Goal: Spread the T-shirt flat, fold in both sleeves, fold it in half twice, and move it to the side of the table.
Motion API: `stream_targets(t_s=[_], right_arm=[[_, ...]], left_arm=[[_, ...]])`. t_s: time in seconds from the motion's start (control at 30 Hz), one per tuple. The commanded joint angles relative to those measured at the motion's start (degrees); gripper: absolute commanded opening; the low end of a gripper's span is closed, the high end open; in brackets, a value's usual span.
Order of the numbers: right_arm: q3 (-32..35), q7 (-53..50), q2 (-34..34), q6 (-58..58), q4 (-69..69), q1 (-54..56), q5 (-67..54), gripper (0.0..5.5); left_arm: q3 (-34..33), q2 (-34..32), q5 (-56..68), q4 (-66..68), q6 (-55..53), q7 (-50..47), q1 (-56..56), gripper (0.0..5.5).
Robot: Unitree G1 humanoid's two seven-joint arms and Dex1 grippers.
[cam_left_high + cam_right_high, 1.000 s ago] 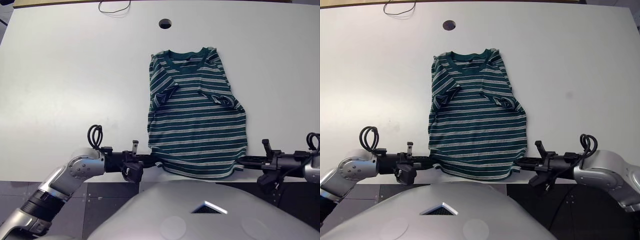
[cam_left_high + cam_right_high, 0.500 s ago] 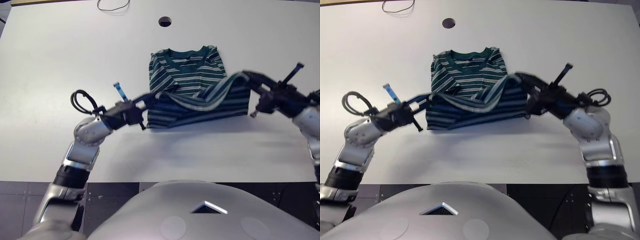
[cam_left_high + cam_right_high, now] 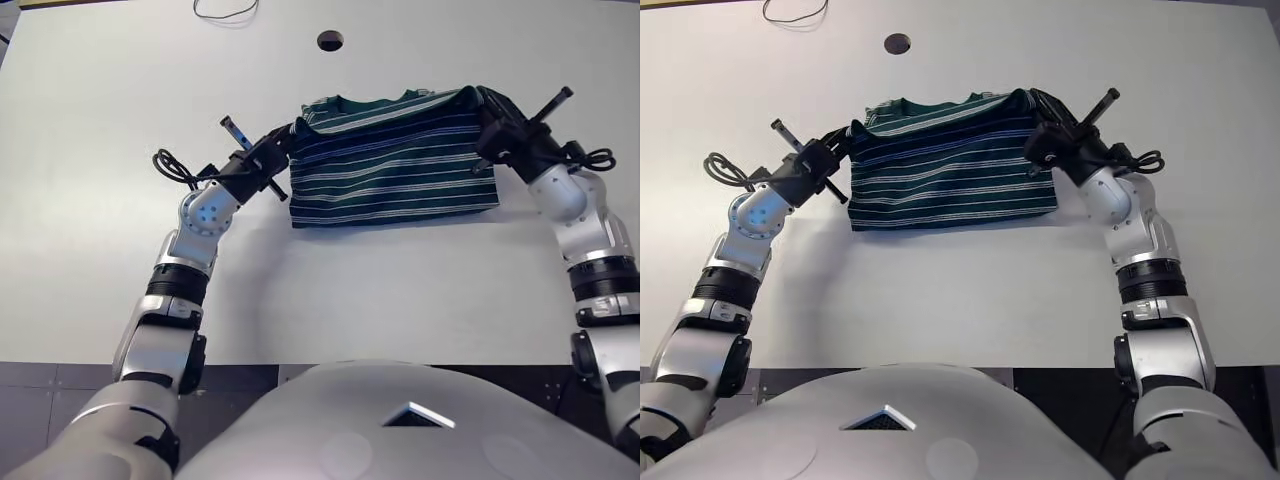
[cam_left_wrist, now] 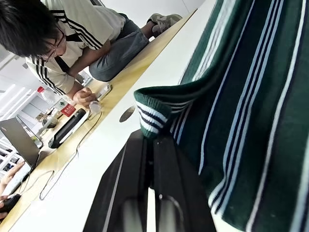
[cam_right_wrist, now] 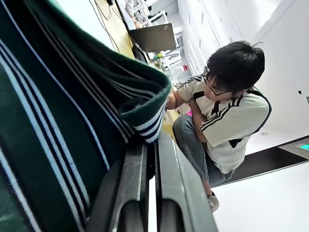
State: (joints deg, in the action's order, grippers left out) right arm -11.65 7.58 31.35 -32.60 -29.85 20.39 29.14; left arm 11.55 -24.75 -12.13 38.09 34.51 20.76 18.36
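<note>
The T-shirt (image 3: 390,160) stretches between my claws, left claw (image 3: 288,137) and right claw (image 3: 482,101) each clamped tight on a corner.

We have both arms extended forward; left end effector (image 3: 287,133) and right end effector (image 3: 487,104) each pinch the green striped T-shirt (image 3: 392,165).

White table (image 3: 90,250), round cable hole (image 3: 329,41), black cord (image 3: 226,14) at far edge, dark tiled floor (image 3: 230,378)
</note>
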Motion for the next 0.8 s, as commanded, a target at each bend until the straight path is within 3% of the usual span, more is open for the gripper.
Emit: stream_targets(t_s=[0.03,0.13,0.23,0.6,0.8], right_arm=[[-1.62,-2.72,-1.19,0.70,-5.30,3.36,2.16,0.11],[-2.82,-3.78,-1.97,1.17,-9.00,5.68,3.07,0.11],[-4.78,-4.59,-3.00,1.81,-15.24,9.23,4.36,0.10],[-6.18,-6.96,-6.44,2.19,-29.16,18.04,3.57,2.10],[-4.81,-10.11,-8.97,4.31,-35.75,23.82,1.76,3.09]], left_arm=[[1.19,1.86,-2.49,6.85,1.39,-1.45,6.39,0.10],[1.60,3.13,-4.18,13.63,1.46,-3.93,10.92,0.10],[1.96,4.03,-5.63,19.48,1.28,-6.45,14.05,0.59],[1.73,6.92,-6.41,28.93,0.41,-11.28,18.52,2.25],[-2.20,8.09,-3.33,32.42,-2.74,-13.88,22.45,3.10]])
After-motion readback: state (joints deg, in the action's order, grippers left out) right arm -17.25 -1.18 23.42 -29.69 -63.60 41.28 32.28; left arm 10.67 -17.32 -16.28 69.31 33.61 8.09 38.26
